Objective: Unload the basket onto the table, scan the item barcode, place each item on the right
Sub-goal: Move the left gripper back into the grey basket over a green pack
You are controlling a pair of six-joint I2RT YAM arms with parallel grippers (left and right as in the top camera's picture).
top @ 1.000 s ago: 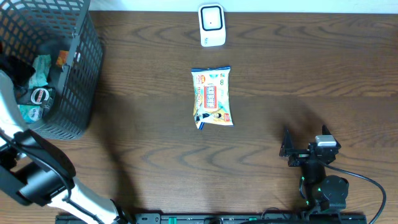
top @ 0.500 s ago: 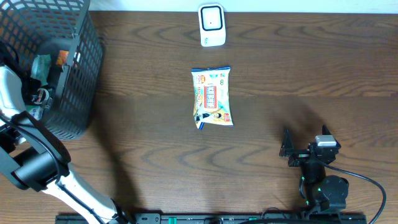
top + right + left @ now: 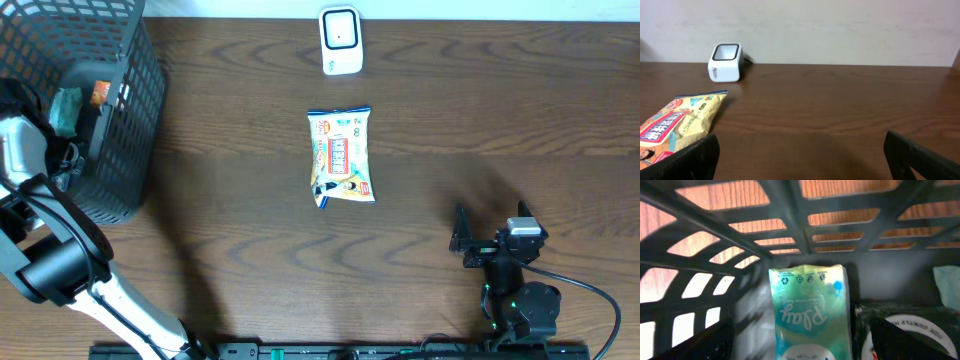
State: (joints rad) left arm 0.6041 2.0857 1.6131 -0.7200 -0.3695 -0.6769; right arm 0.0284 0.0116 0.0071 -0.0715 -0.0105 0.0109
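Note:
My left gripper [image 3: 802, 347] is down inside the black mesh basket [image 3: 110, 120] and open. Its dark fingers [image 3: 700, 342] stand either side of an upright teal packet [image 3: 810, 312], with gaps on both sides. The white barcode scanner [image 3: 341, 41] stands at the table's far edge, also in the right wrist view as the scanner [image 3: 726, 62]. A yellow snack bag [image 3: 342, 157] lies flat mid-table, and the right wrist view catches the same bag [image 3: 677, 125] at its left. My right gripper [image 3: 490, 240] hovers at the front right, open and holding nothing.
In the basket, a black item with a round white label [image 3: 905, 330] sits right of the teal packet, and a pale green wrapper [image 3: 947, 285] lies beyond it. The basket's mesh wall [image 3: 790, 225] rises close behind the packet. A cable [image 3: 590, 295] trails from the right arm's wrist.
My left arm has pushed deeper into the basket, covering items seen there before. Its jaws have narrowed slightly. The right arm, snack bag and scanner have not moved.

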